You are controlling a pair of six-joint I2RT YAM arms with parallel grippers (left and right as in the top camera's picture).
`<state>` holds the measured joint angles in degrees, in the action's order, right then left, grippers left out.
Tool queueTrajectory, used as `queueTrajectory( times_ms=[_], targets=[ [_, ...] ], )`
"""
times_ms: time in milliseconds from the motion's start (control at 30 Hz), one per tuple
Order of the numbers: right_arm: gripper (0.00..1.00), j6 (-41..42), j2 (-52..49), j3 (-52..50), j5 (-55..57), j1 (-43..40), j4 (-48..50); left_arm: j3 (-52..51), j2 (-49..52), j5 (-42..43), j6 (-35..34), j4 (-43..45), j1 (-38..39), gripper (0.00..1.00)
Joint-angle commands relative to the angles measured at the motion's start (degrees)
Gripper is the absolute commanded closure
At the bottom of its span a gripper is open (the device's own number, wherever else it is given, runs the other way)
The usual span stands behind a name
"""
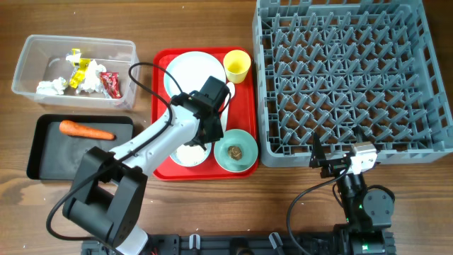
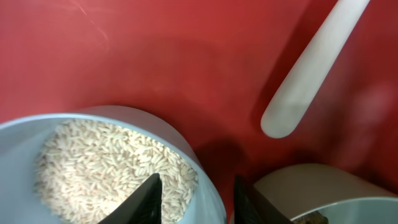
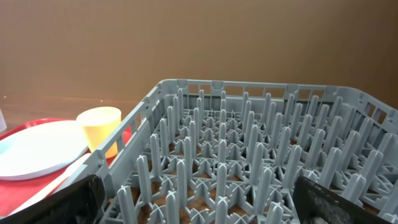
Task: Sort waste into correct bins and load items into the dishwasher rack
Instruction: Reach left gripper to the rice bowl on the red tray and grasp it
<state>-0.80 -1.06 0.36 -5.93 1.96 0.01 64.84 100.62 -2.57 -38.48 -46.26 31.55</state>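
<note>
Left gripper (image 2: 198,190) is seen parted astride the rim of the pale-blue bowl (image 2: 134,115), one finger over the rice (image 2: 106,162), unclamped; a rim pinch is judged intended. Bowl is set at the near edge of the red serving tray (image 2: 186,50). Right gripper (image 3: 205,199) is held wide, empty, facing the dishwasher rack (image 3: 249,155).

The left arm (image 1: 159,138) has white links, black joints, a black cable (image 1: 130,73) and black fingers (image 2: 146,202).

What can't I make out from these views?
Overhead: the left arm covers the left hand and part of the rice bowl.
Left wrist: the bottom edge cuts off the mint-green bowl, so its contents barely show.
Right wrist: the right hand shows only as blurred dark corners; the left edge cuts the plate.
</note>
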Motion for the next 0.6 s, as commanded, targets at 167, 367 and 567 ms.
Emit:
queueTrajectory(
  times_ms=[167,367,567],
  targets=[
    [0.0,-0.66,0.15,-0.07,0.13,0.11,0.35,-2.32,0.46,2.08,-1.2,0.63,1.79,0.64],
    [0.01,-0.66,0.15,-0.07,0.13,0.11,0.35,-3.17,0.44,1.16,-1.16,0.92,2.82,0.73],
    [0.0,-0.66,0.15,-0.07,0.13,0.11,0.35,-3.17,0.42,-1.64,-0.13,-0.35,2.69,0.88]
  ],
)
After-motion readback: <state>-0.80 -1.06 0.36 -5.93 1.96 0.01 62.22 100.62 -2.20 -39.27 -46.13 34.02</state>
